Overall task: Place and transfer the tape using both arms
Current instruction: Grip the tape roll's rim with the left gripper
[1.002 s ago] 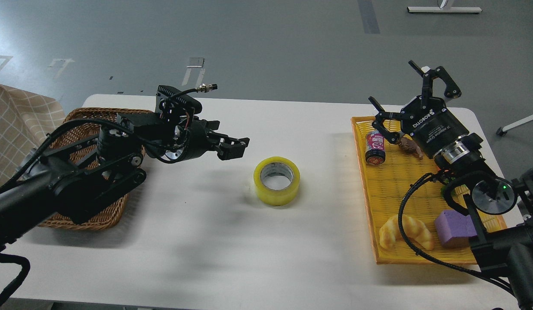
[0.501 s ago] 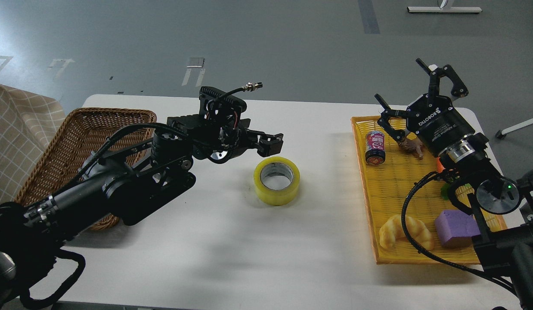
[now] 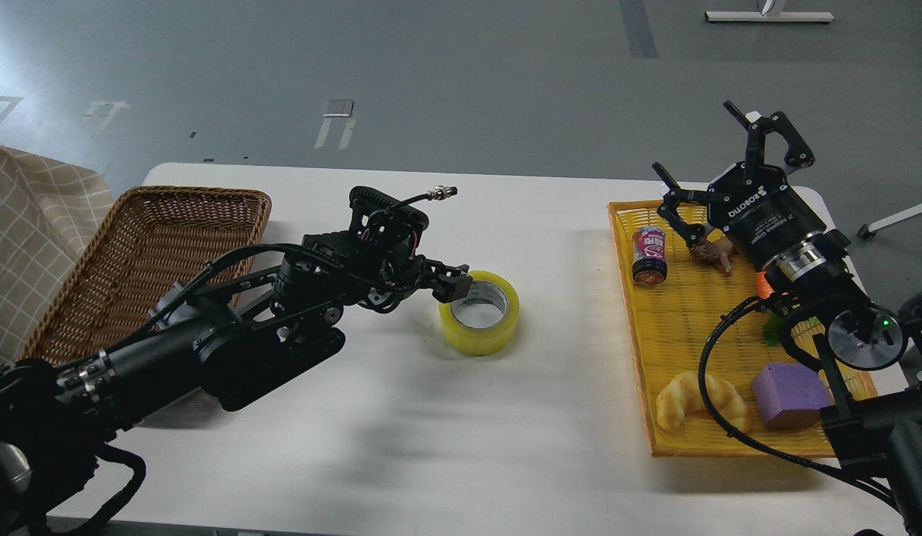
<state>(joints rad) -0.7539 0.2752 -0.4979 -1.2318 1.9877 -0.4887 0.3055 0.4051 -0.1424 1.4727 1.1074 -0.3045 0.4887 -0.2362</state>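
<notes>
Left gripper (image 3: 455,285), at the far end of a black jointed arm reaching in from the lower left, sits at the far-left rim of the tape (image 3: 479,313), its tip touching or just overlapping the roll's top edge. It is seen from the side and dark, so I cannot tell whether its fingers are apart or together. The tape is a wide yellow roll with a grey-white core, lying flat near the middle of the white table (image 3: 401,447), its hole facing up.

Right gripper (image 3: 729,179) is raised over the far end of an orange tray (image 3: 640,357) on the table's right side, fingers spread wide and holding nothing. On the tray lie a small red can (image 3: 649,255), a brown figure (image 3: 713,254) just beside the gripper, a golden croissant (image 3: 681,402) and a purple block (image 3: 790,394). A brown wicker basket (image 3: 141,246) sits at the table's left edge, partly behind the left arm.
</notes>
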